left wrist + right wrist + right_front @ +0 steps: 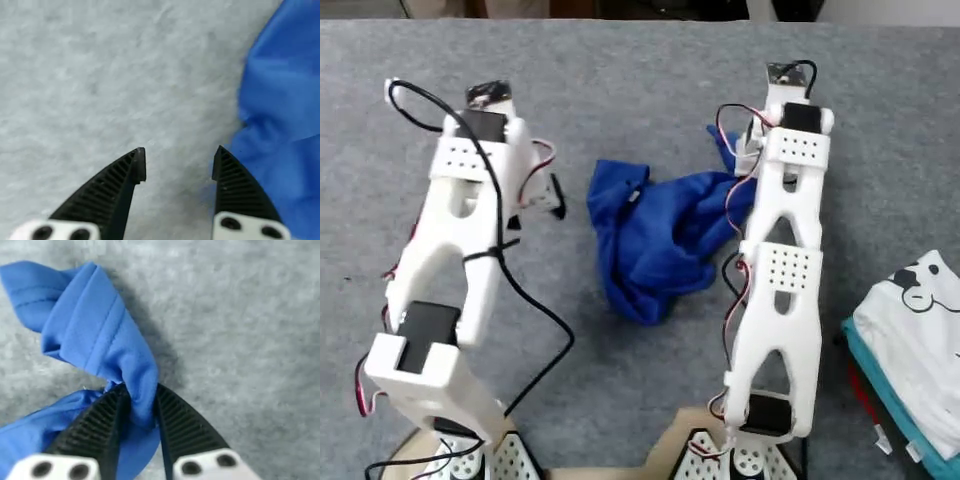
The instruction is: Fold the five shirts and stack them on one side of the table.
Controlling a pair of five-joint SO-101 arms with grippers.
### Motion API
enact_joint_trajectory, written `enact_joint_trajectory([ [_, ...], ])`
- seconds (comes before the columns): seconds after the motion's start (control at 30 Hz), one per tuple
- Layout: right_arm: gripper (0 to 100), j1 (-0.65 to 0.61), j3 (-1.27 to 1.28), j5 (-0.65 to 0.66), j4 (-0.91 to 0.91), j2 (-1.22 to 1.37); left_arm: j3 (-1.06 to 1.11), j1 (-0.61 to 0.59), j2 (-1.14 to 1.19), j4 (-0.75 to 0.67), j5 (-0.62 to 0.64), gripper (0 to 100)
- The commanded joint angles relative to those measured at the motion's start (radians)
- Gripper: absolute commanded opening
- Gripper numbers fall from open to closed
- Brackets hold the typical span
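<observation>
A crumpled blue shirt (pixel 655 240) lies in a heap at the middle of the grey table. My right gripper (pixel 141 407) is shut on a bunched fold of the blue shirt (pixel 107 345) at the heap's far right corner, under the right arm (pixel 785 190). My left gripper (pixel 179 165) stands open just above the felt, to the left of the shirt's edge (pixel 285 100), with nothing between its black fingers (pixel 552 195). A white shirt with a bear print (pixel 920 320) rests folded at the table's right edge.
The white shirt sits on a teal layer (pixel 880 385) of a stack at the right edge. Black cables (pixel 535 310) trail from the left arm across the felt. The grey table (pixel 620 90) stretches behind both arms.
</observation>
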Motion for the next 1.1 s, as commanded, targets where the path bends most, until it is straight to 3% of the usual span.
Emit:
enact_joint_trajectory([
  [0.0,0.5,0.019,-0.035,0.002,-0.043,-0.053,-0.025,0.078,-0.047,-0.092,0.101,23],
  [0.27,0.5,0.033,-0.041,0.002,-0.147,0.002,-0.017,0.302,-0.002,-0.364,0.153,22],
  [0.4,0.5,0.042,-0.076,0.002,-0.146,0.028,-0.025,0.311,0.074,-0.460,0.153,22],
  [0.57,0.5,0.042,-0.096,0.000,-0.147,0.047,-0.038,0.308,0.179,-0.483,0.153,22],
  [0.67,0.5,0.042,-0.096,0.000,-0.150,0.047,-0.072,0.281,0.240,-0.491,0.152,18],
  [0.8,0.5,0.041,-0.096,0.000,-0.149,0.047,-0.150,0.187,0.278,-0.473,0.160,2],
  [1.07,0.5,0.039,-0.122,0.000,-0.114,0.048,-0.229,0.031,0.288,-0.474,0.155,2],
])
